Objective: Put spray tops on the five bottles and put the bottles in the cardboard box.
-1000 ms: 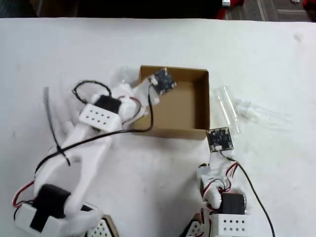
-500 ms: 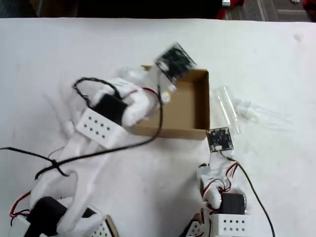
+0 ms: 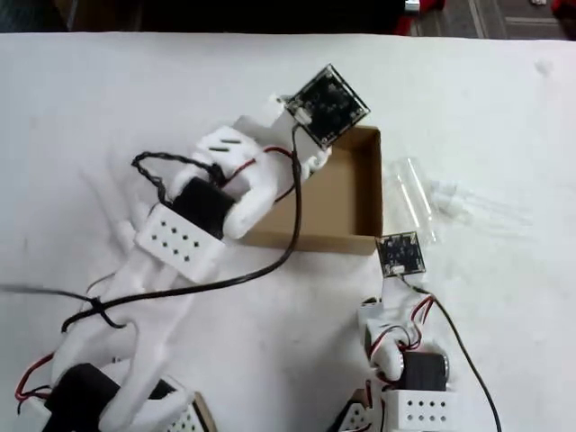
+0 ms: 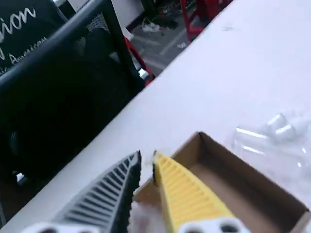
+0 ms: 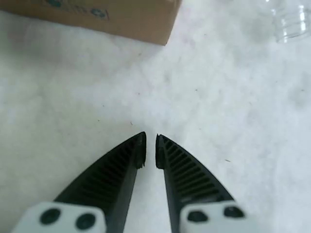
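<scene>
Clear plastic bottles (image 3: 412, 193) lie right of centre in the high view, just beside the open brown cardboard box (image 3: 337, 236). They look light, slick and easily crushed, so a gentle pinch across the body seems wisest. The left gripper (image 4: 147, 162) and the right gripper (image 5: 151, 145) are both pressed together, holding nothing

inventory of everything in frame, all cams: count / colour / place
cardboard box: one, brown, mid-table, top open.
bottles: count unclear, clear, lying on the table just right of the box.
spray tops: count unclear, clear-white, beside the bottles, farther right.
table: one, white.
chair: one, black, beyond the table's far edge.
left gripper: one, grey and yellow, shut, over the box's far side.
right gripper: one, black, shut, over the table just short of the box's near-right corner.
</scene>
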`<state>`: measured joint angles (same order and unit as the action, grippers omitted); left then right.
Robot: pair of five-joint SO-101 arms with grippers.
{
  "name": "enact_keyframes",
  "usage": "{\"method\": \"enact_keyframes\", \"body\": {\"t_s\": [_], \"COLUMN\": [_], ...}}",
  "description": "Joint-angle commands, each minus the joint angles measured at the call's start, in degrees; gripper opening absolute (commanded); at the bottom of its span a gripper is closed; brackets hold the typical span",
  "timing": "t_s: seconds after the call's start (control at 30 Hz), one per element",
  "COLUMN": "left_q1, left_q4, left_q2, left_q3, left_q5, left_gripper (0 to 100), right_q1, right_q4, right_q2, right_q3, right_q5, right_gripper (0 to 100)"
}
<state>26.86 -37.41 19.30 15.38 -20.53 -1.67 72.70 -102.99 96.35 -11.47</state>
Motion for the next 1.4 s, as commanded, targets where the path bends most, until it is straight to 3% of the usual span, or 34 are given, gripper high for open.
{"method": "enact_keyframes", "body": {"t_s": [0.0, 0.1, 0.23, 0.3, 0.5, 0.8, 0.87, 1.03, 1.17, 1.37], "left_q1": [0.04, -1.19, -5.58, -7.96, -10.77, -10.77, -10.15, -4.35, -4.53, -0.31], "left_q4": [28.13, 41.32, 41.49, 40.00, 38.07, 14.33, 8.00, -11.34, -21.54, -31.82], "left_q2": [2.86, 2.86, 2.42, 2.86, 2.95, 11.74, 13.32, 3.74, -8.92, -26.77], "left_q3": [11.96, 18.02, 19.16, 19.08, 19.52, 15.03, 11.78, -3.08, -20.57, -39.38], "left_q5": [4.84, 14.07, 30.07, 33.67, 34.20, 33.85, 31.30, 11.43, -2.90, -3.16], "left_gripper": [2, 2, 2, 2, 2, 2, 2, 2, 2, 2], "right_q1": [0.31, 0.31, 0.31, 0.31, 0.31, 0.31, 0.31, 0.31, 0.31, 0.31], "right_q4": [0.22, 0.22, 0.22, 0.22, 0.22, 0.22, 0.22, 0.22, 0.22, 0.22], "right_q2": [-0.31, -0.31, -0.31, -0.31, -0.31, -0.31, -0.31, -0.31, -0.31, -0.31], "right_q3": [0.44, 0.44, 0.44, 0.44, 0.44, 0.44, 0.44, 0.44, 0.44, 0.44], "right_q5": [-0.18, -0.18, -0.18, -0.18, -0.18, -0.18, -0.18, -0.18, -0.18, -0.18], "right_gripper": [2.3, 2.3, 2.3, 2.3, 2.3, 2.3, 2.3, 2.3, 2.3, 2.3]}}
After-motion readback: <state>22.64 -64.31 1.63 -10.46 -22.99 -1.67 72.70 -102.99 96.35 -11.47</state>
